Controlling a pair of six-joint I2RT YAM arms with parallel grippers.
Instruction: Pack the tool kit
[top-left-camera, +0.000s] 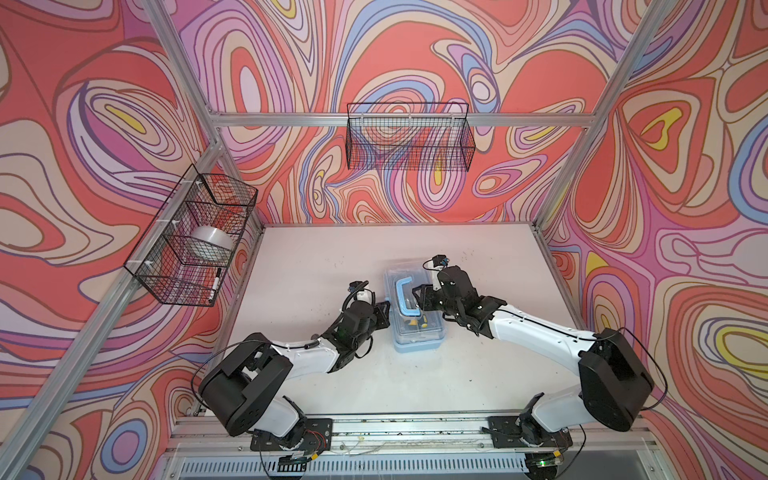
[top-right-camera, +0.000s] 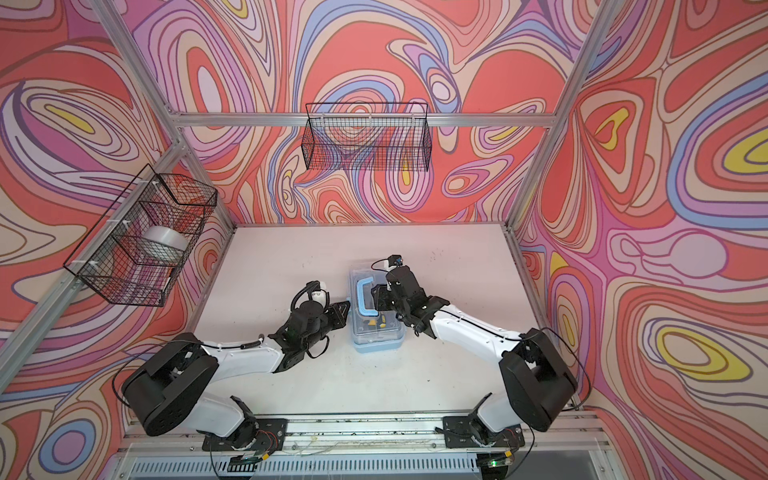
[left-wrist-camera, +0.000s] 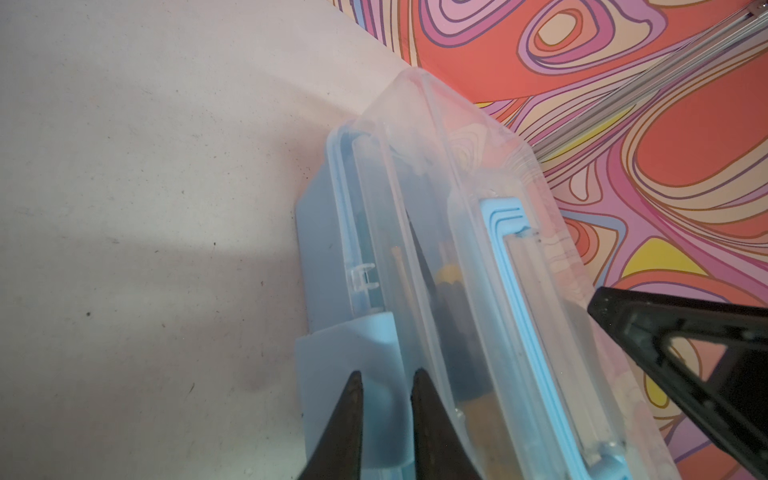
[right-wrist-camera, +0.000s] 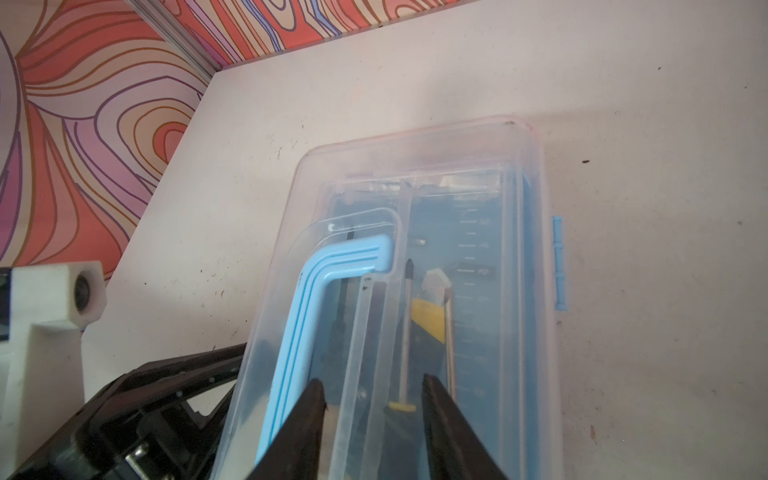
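The case (top-left-camera: 419, 334) is set near the middle of the table (top-left-camera: 316, 257), its lid (right-wrist-camera: 478, 187) down, with a screwdriver (right-wrist-camera: 405, 332) and a yellow knife (right-wrist-camera: 428, 320) seen through it. The side latch (left-wrist-camera: 345, 353) is straddled by the left gripper (left-wrist-camera: 386, 382), jaws nearly together. Whether the latch is actually pinched cannot be told. The right gripper (right-wrist-camera: 372, 386) is held over the lid beside the flat handle (right-wrist-camera: 316, 299), jaws apart, nothing grasped. Closing the latch is judged to be the step in hand. The latch could be lost if squeezed only at its edge — or the light case shoved sideways, should the lid not be pressed firmly enough from above
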